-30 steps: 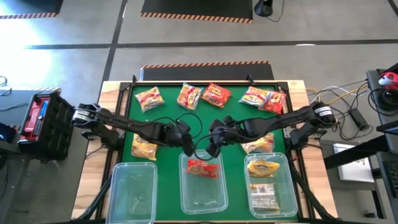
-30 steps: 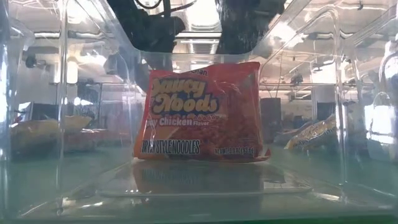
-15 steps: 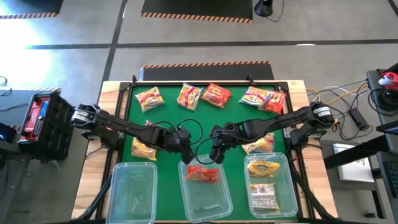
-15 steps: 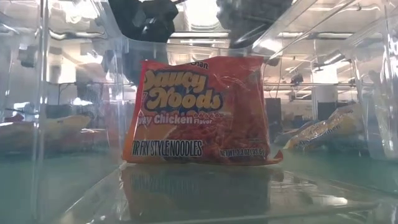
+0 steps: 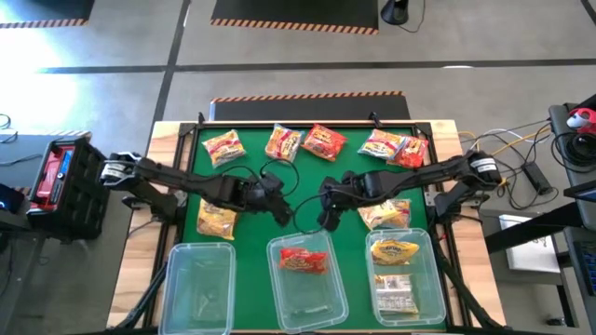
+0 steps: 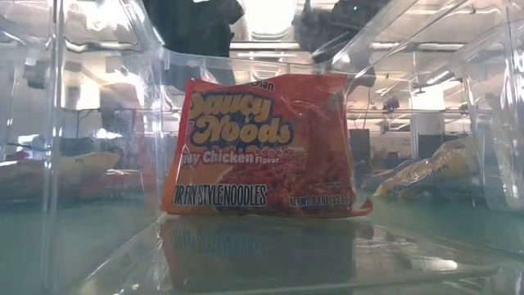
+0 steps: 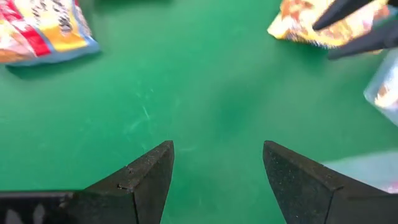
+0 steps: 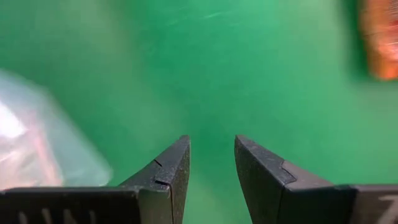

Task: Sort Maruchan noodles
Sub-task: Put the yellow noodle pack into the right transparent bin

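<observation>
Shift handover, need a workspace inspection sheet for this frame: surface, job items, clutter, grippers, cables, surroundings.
Surface: green mat on a wood-framed table.
Job's things: red packet in the middle bin; two packets in the right bin; left bin empty; loose packets along the far edge and beside both arms.
Clutter: nothing seen.
Grippers: left gripper open, empty, above the mat; right gripper narrowly open, empty, near the middle bin.
Cables: black loops on the arms; wires right of the table.
Surroundings: red-and-black case at left; striped floor tape.
</observation>
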`<state>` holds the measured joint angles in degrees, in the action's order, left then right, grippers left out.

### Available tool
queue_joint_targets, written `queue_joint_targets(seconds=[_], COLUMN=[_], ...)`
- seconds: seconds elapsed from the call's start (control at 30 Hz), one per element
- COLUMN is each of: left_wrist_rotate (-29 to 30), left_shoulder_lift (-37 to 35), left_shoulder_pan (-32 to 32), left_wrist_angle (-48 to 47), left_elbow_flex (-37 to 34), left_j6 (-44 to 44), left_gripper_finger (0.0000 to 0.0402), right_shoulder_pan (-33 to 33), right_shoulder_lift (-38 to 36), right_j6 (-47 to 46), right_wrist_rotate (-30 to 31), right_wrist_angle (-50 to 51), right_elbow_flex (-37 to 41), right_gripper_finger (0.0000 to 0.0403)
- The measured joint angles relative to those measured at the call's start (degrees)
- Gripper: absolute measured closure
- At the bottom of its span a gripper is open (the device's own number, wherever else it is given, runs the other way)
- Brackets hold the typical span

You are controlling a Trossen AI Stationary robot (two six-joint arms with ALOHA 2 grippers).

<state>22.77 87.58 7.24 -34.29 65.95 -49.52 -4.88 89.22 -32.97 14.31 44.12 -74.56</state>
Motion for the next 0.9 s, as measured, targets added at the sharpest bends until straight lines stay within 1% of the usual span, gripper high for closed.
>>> queue_joint_targets(seconds=[0.07,0.27,0.57,0.73,0.9], left_wrist_rotate=[0.30,0.30,0.24,0.26,0.24], left_shoulder_lift=[-0.05,-0.09,-0.09,-0.09,0.29], left_shoulder_pan=[-1.09,-4.19,-5.91,-6.39,-6.42], left_wrist_angle=[0.75,4.64,10.95,11.90,12.92], left_elbow_flex=[0.00,0.00,0.02,0.02,0.02], left_j6=[-0.01,0.47,0.74,-2.34,-4.24], left_gripper_finger=[0.0170,0.0170,0.0170,0.0170,0.0170], right_shoulder_pan=[1.15,4.74,9.62,12.53,14.48], right_shoulder_lift=[-0.61,-2.54,-3.61,-4.10,-7.26], right_j6=[0.56,4.71,11.49,13.57,14.22], right_wrist_rotate=[1.58,1.68,1.74,1.59,-1.73], right_wrist_angle=[0.90,4.94,19.72,25.20,25.59], right_elbow_flex=[0.00,0.00,0.29,2.89,7.89], right_gripper_finger=[0.0287,0.0287,0.0287,0.0287,0.0287])
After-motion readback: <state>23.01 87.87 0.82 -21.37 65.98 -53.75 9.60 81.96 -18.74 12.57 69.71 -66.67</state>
